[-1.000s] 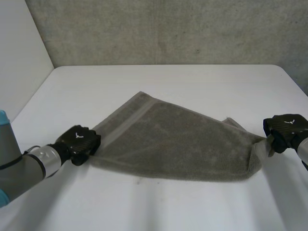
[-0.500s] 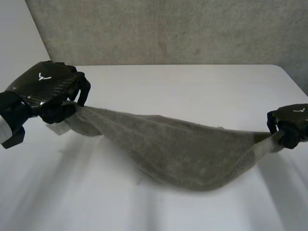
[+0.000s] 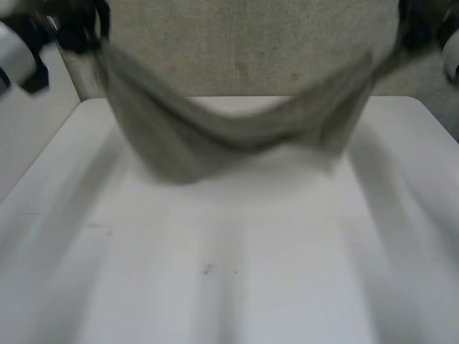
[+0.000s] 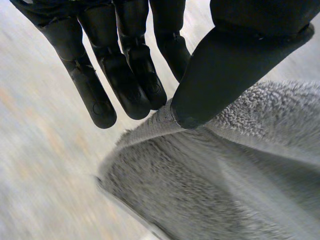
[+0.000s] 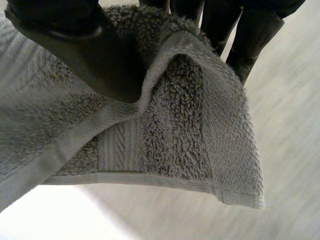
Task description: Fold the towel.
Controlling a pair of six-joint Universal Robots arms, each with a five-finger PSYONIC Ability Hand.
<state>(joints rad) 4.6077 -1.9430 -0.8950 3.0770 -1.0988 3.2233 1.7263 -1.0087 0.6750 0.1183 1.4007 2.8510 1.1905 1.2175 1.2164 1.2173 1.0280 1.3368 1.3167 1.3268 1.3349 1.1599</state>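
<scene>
Holding the towel (image 3: 237, 129) up high over the far table (image 3: 229, 287), pinched in the left hand (image 4: 120, 65) and the right hand (image 5: 75, 50). Could slip out if swung too fast.

The head view looks from behind and between the arms, down across the white counter (image 3: 229, 272) toward a grey wall (image 3: 244, 43) at its far side. It stands well back and takes in the left hand (image 3: 79, 32) and the right hand (image 3: 419, 32), both high up, with the towel (image 3: 215, 132) slung between them. The left wrist view looks along its own palm, very near, at the towel edge by the fingertips. The right wrist view sits just as near, on a towel corner under the thumb. All three views share the towel.
</scene>
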